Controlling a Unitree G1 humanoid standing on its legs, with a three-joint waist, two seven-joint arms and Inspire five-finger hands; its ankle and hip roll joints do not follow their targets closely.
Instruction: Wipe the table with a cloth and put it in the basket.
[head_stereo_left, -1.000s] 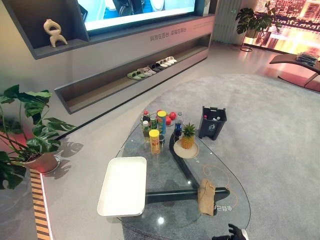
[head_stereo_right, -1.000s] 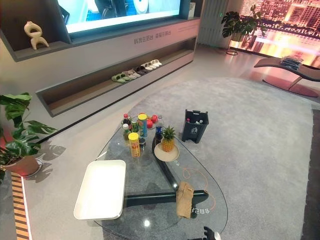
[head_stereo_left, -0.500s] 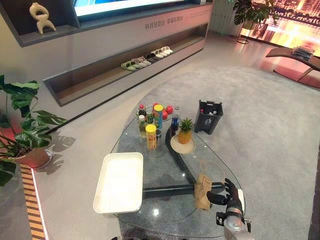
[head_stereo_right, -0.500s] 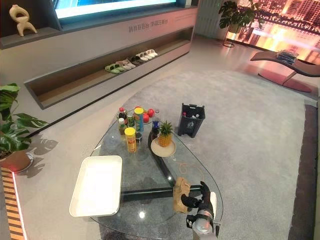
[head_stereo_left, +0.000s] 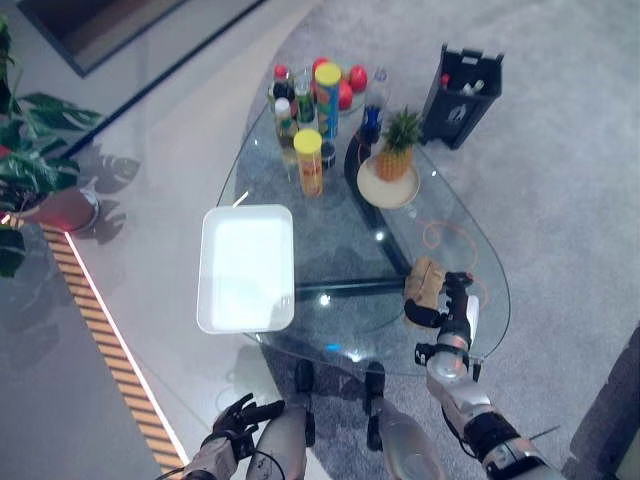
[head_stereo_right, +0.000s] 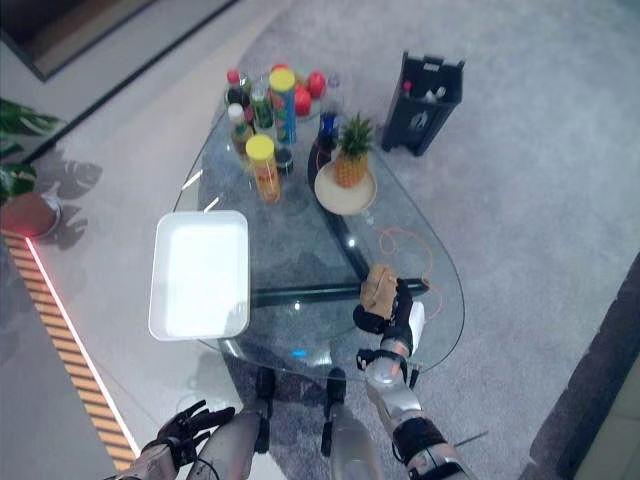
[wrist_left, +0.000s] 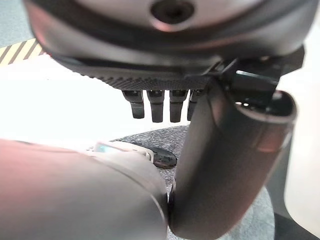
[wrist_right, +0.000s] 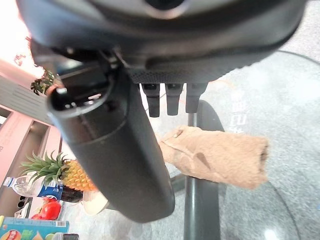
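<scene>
1. Compared with half a second before, the head camera now looks more steeply down, so the whole scene has shifted. The right hand has come forward to the tan cloth, and the left hand has come into sight low beside the table.

2. Left eye view: the cloth lies folded on the glass table, near its right edge, over the dark table leg. The right hand is at the cloth's right, near side; its dark fingers reach the cloth's near end. Whether they touch it I cannot tell. A white tray lies on the left part of the table. At the far end stand bottles and cans, and a pineapple on a plate. A dark bin stands on the carpet beyond the table.

3. Right eye view: the same scene. The left hand hangs low with fingers spread and holds nothing.

4. Left wrist view: the fingers are straight and hold nothing.

5. Right wrist view: the fingers are straight, not curled round anything. The cloth lies past them on the glass, across the dark leg.
</scene>
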